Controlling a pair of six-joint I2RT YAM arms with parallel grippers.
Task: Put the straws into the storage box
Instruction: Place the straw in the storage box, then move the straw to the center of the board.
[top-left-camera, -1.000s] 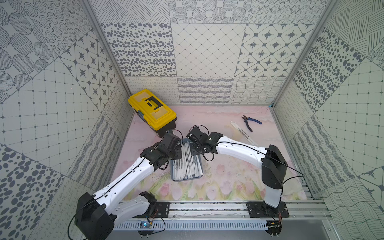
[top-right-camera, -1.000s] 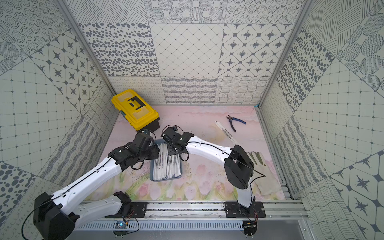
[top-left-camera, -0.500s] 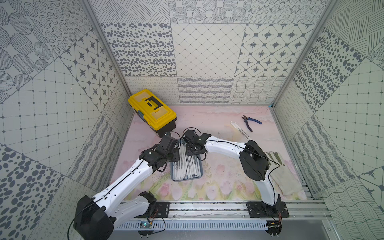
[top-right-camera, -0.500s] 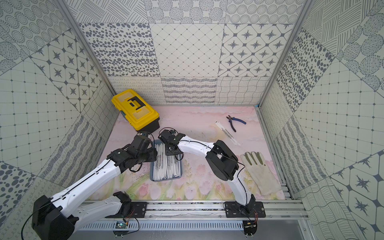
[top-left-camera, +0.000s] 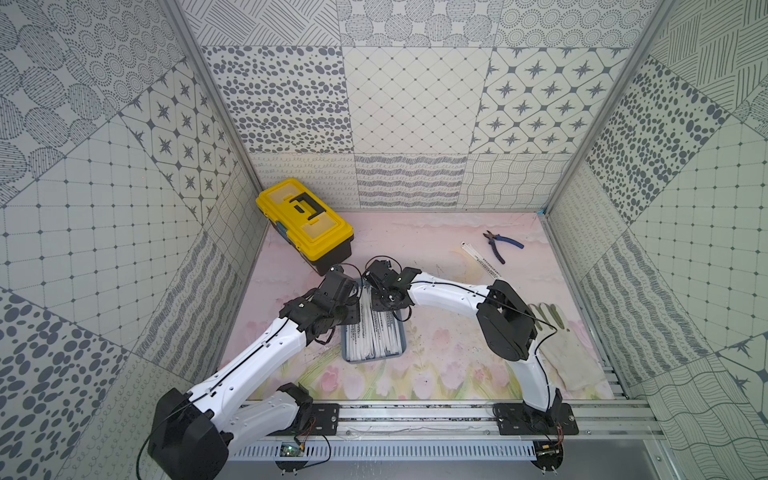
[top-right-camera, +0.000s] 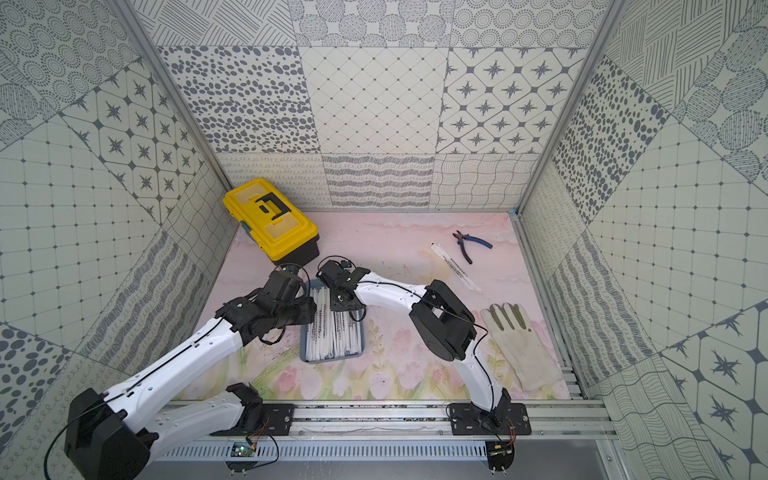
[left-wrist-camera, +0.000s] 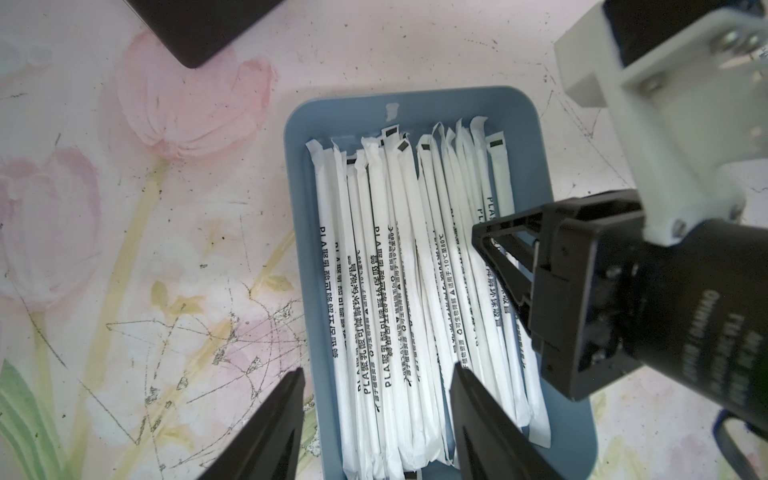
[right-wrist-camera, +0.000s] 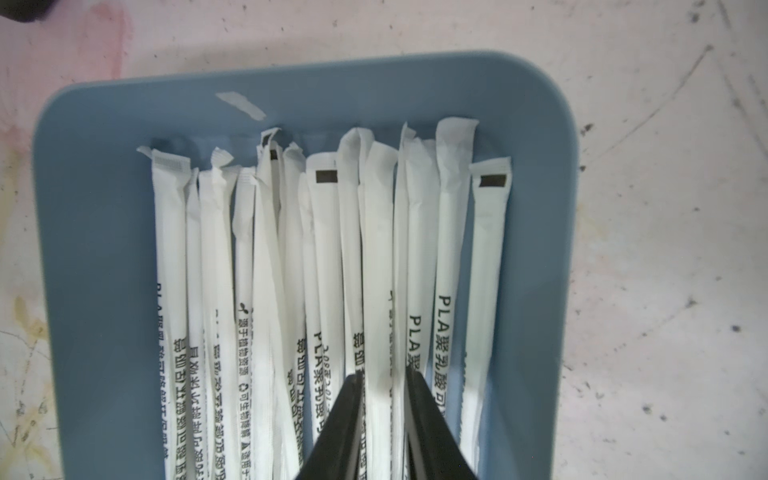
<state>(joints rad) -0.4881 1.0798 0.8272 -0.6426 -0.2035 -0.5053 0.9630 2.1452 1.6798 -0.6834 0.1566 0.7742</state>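
- Right wrist view has the right claw low over the box. Its jaws are a narrow slit apart with one of the straws between them. Whether it pinches that straw or has let go, I cannot tell.
- Straws lie side by side along the box, which sits near the middle of the tabletop, a little to the left.
- Step in hand, as I judge it: laying a straw down among the rest. To do it well, the jaws should part fully before any lift. They should then rise straight up, so the paper wrapper does not cling and drag out.
- Left claw stands open and grips nothing. One finger is outside the box's left wall and the other is over the straws inside. It looks placed to steady the box and is best kept there until the right claw is clear.
- Both claws crowd the box's far end, so the right one's way out is up and to the right.
- Loose straws lie far right, just beside the pliers, which crowd that pick.
- Toolbox sits far left and glove near right. Neither is in the way.
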